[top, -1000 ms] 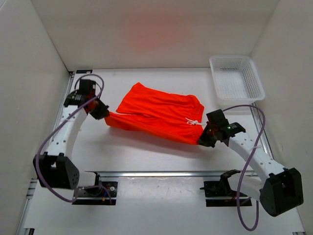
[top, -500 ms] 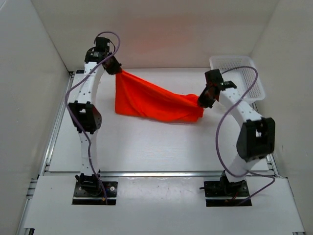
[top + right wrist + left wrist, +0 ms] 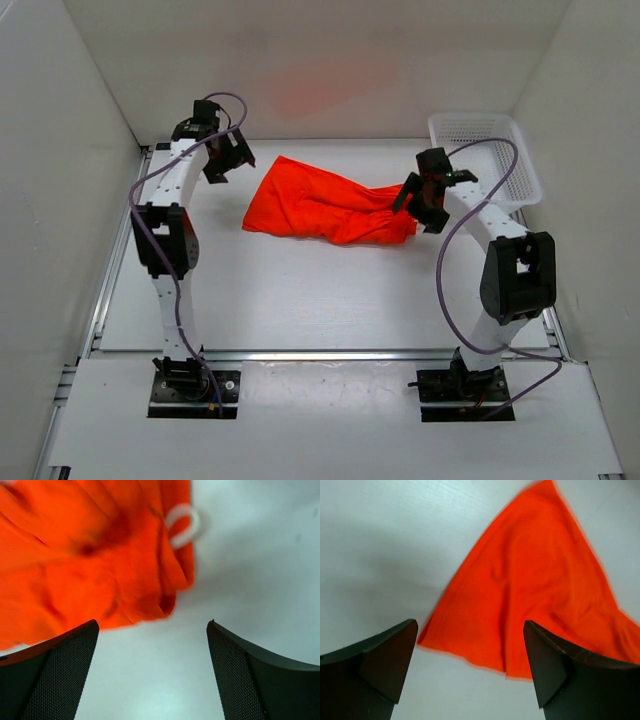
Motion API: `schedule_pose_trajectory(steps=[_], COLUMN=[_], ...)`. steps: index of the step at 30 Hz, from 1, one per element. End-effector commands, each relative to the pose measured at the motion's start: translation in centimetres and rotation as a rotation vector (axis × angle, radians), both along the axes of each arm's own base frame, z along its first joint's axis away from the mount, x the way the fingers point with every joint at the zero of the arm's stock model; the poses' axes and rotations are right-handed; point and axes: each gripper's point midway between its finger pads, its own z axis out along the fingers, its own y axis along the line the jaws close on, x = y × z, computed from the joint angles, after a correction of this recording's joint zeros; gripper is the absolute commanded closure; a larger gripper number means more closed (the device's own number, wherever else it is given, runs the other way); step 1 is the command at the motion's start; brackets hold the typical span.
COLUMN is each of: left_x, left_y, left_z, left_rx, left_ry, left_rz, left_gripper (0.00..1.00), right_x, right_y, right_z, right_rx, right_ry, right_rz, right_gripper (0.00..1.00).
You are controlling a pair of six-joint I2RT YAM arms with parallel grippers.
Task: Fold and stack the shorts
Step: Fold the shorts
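The white table (image 3: 300, 290) is taken up at its far middle by the orange shorts (image 3: 325, 205), which are left crumpled in a slanted heap, beside the basket (image 3: 485, 160) but not touching it. Nothing is held: the left gripper (image 3: 232, 165) is poised over the heap's left corner and the right gripper (image 3: 420, 205) over its right end, each with jaws spread wide. Flattening is probably needed before a neat fold, so two outer corners should be pinched and drawn taut. The drawstring (image 3: 182, 526) loop is best kept out of the pinch.
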Motion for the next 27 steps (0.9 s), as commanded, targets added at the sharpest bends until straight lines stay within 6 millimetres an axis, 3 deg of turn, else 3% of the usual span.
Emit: schedule_pose_trajectory(steps=[1,4,5,8,12,21,23,25,26,27], left_x=[-5.1,-8.3,-9.7,-11.2,-11.2,-9.7,-9.7,-9.7,-9.6,-9.5], left_y=[0.6,-0.2,-0.1,-0.1,-0.1,-1.9,-2.1,-2.6,-2.7,-2.8], left_z=[2.7,-0.6,-2.8,-5.4,-8.5,-10.3,-11.1,-11.9,-11.9,-12.2], left_rx=[0.036,0.029,0.034,0.046,0.047,0.010,-0.003,-0.007,-0.011,-0.019], left_ry=[-0.002,0.109,0.172,0.240,0.302,0.325,0.343,0.355,0.356,0.362], left_rz=[-0.049,-0.052,-0.052,-0.034,-0.027,-0.056,-0.047,-0.042,-0.033,-0.037], left_gripper=[0.03,0.03,0.03,0.00,0.00,0.03,0.10,0.26,0.51,0.66], right_x=[-2.9,-4.7,-4.7,-4.4,-3.6,-1.0,-0.5,-0.4,-0.1,0.0], right_y=[0.3,0.7,0.9,1.4,1.7,1.5,1.5,1.5,1.3,1.3], right_z=[-1.1,-1.9,-2.1,-2.2,-3.1,-5.8,-6.3,-6.9,-7.5,-7.8], right_rx=[0.019,0.055,0.064,0.107,0.148,0.228,0.225,0.224,0.216,0.216], right_ry=[0.024,0.039,0.038,0.035,0.053,0.090,0.090,0.099,0.099,0.099], right_rz=[0.033,0.054,0.058,0.072,0.075,0.019,0.005,0.004,-0.012,-0.012], right_gripper=[0.08,0.03,0.00,0.00,0.00,0.00,0.00,0.02,0.04,0.07])
